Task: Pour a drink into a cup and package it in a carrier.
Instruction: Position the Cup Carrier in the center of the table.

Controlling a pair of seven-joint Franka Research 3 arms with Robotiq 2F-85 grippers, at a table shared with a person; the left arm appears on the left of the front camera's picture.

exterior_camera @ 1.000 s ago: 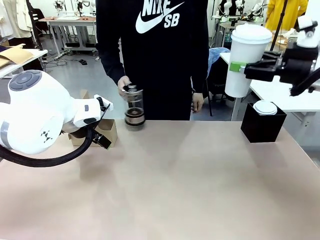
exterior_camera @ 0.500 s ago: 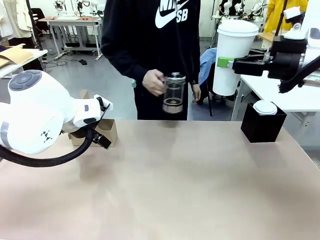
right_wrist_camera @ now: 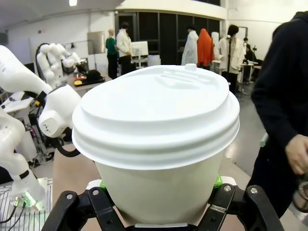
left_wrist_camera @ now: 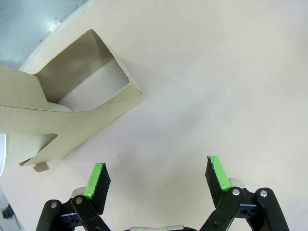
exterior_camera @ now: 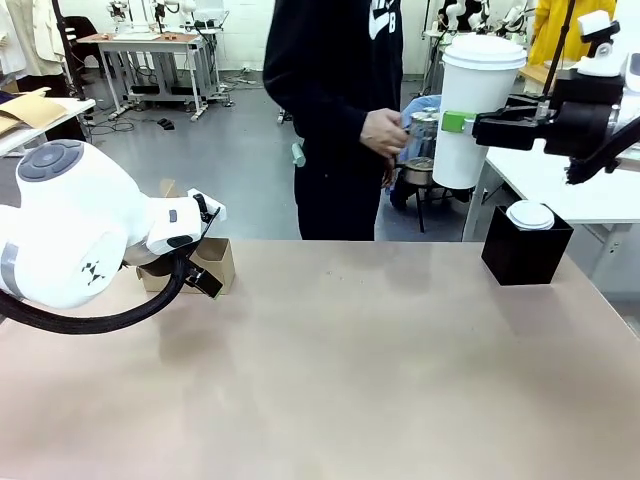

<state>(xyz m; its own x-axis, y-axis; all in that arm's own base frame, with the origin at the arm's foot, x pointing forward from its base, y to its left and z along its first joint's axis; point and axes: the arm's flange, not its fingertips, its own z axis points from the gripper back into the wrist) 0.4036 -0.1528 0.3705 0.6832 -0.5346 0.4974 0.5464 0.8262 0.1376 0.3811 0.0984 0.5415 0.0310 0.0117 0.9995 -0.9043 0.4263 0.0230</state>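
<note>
- My left gripper (left_wrist_camera: pixel 156 175) hangs released, fingers spread, over bare table (exterior_camera: pixel 350 380) beside the carrier (left_wrist_camera: pixel 72 110), near the far left corner.
- My right gripper (exterior_camera: pixel 468 124) clasps a white lidded cup (exterior_camera: pixel 482 110), raised near the far right corner.
- The drink (exterior_camera: pixel 420 165) is in the person's hand (exterior_camera: pixel 383 132), beyond the far edge.

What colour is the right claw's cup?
The cup is white, lid too; right wrist view shows it best.

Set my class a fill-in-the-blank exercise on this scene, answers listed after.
The right gripper is shut on a white lidded ___.
The left gripper hangs ___ above the table beside the cardboard carrier.
The glass jar of dark drink is in the person's ___.
A white lid lies on the ___ box.
Missing words: cup; open; hand; black.
</note>
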